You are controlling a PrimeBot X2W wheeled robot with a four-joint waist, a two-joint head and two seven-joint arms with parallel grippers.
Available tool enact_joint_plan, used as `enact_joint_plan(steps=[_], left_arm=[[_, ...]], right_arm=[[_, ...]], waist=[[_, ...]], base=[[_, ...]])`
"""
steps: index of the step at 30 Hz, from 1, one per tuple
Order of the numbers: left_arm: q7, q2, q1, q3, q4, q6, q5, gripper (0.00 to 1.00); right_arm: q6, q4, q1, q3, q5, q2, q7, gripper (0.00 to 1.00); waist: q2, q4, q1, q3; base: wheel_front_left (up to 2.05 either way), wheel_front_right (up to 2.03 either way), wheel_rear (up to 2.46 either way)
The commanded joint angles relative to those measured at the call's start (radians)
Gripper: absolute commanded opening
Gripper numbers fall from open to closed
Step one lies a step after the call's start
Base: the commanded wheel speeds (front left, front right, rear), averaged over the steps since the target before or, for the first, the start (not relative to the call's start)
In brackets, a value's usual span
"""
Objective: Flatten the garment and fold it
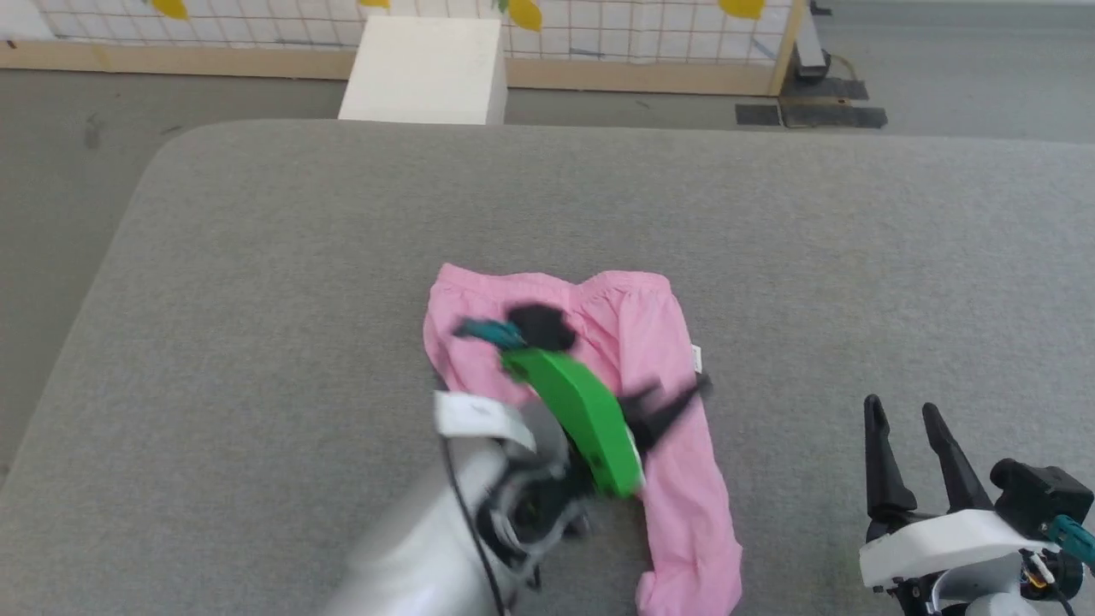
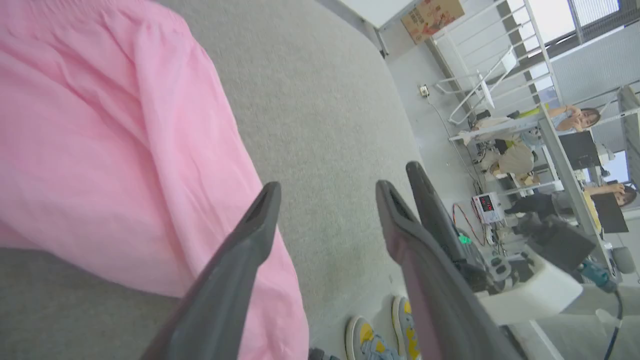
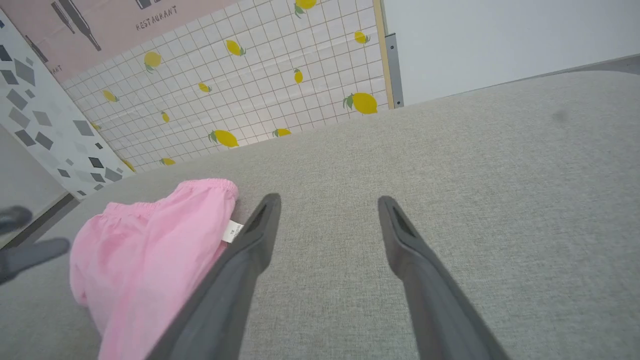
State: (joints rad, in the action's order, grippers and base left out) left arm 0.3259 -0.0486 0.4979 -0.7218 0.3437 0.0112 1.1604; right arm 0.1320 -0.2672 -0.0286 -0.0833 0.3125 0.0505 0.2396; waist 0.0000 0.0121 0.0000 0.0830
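Observation:
The garment (image 1: pixel 650 334) is a small pink pair of pants lying on the grey padded surface (image 1: pixel 257 257), waistband toward the far side, one leg running toward the near edge. A white tag (image 1: pixel 696 358) sticks out at its right side. My left gripper (image 1: pixel 680 395) hovers over the garment's right edge, blurred, pointing right. In the left wrist view that left gripper (image 2: pixel 327 192) is open with nothing between the fingers, and the garment (image 2: pixel 110 150) lies to the left. My right gripper (image 1: pixel 911 436) stands open at the lower right, apart from the garment (image 3: pixel 150 250).
A white box (image 1: pixel 423 73) stands on the floor beyond the surface's far edge, before a lemon-patterned tiled wall (image 3: pixel 250 85). The left wrist view shows a pair of shoes (image 2: pixel 370 340) and people at desks (image 2: pixel 575 120) off the surface's side.

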Motion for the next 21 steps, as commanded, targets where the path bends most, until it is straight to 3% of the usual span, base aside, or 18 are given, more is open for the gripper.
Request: enact_joint_plan(steps=[1, 6, 10, 14, 17, 21], left_arm=[[-0.048, -0.019, 0.026, 0.04, -0.012, 0.007, -0.006, 1.0], [-0.324, -0.15, 0.042, 0.169, -0.025, 0.06, -0.152, 1.0], [-0.501, -0.24, -0.01, 0.217, -0.027, 0.095, -0.253, 1.0], [-0.58, -0.303, -0.107, 0.266, -0.056, 0.121, -0.35, 1.0], [-0.587, -0.302, -0.198, 0.333, -0.114, 0.142, -0.413, 1.0], [-0.587, -0.251, -0.336, 0.442, -0.203, 0.165, -0.489, 1.0]], right_arm=[[-0.001, 0.002, -0.001, -0.003, 0.001, 0.0, 0.008, 1.0], [-0.001, 0.005, -0.011, -0.002, -0.006, 0.0, 0.002, 1.0], [-0.001, 0.01, -0.019, 0.005, -0.009, 0.0, -0.011, 1.0], [-0.001, 0.01, -0.031, 0.021, -0.014, 0.0, -0.048, 1.0], [-0.001, 0.008, -0.05, 0.029, -0.011, 0.0, -0.079, 1.0], [-0.001, -0.007, -0.099, 0.037, -0.016, 0.0, -0.148, 1.0]], waist=[[0.0, 0.024, 0.0, -0.021], [0.0, 0.047, 0.0, -0.04], [0.0, 0.056, 0.0, -0.051], [0.0, 0.058, 0.0, -0.056], [0.0, 0.058, 0.0, -0.05], [0.0, 0.058, 0.0, -0.033]], base=[[0.0, 0.0, 0.0], [0.0, 0.0, 0.0], [0.0, 0.0, 0.0], [0.0, 0.0, 0.0], [0.0, 0.0, 0.0], [0.0, 0.0, 0.0]])
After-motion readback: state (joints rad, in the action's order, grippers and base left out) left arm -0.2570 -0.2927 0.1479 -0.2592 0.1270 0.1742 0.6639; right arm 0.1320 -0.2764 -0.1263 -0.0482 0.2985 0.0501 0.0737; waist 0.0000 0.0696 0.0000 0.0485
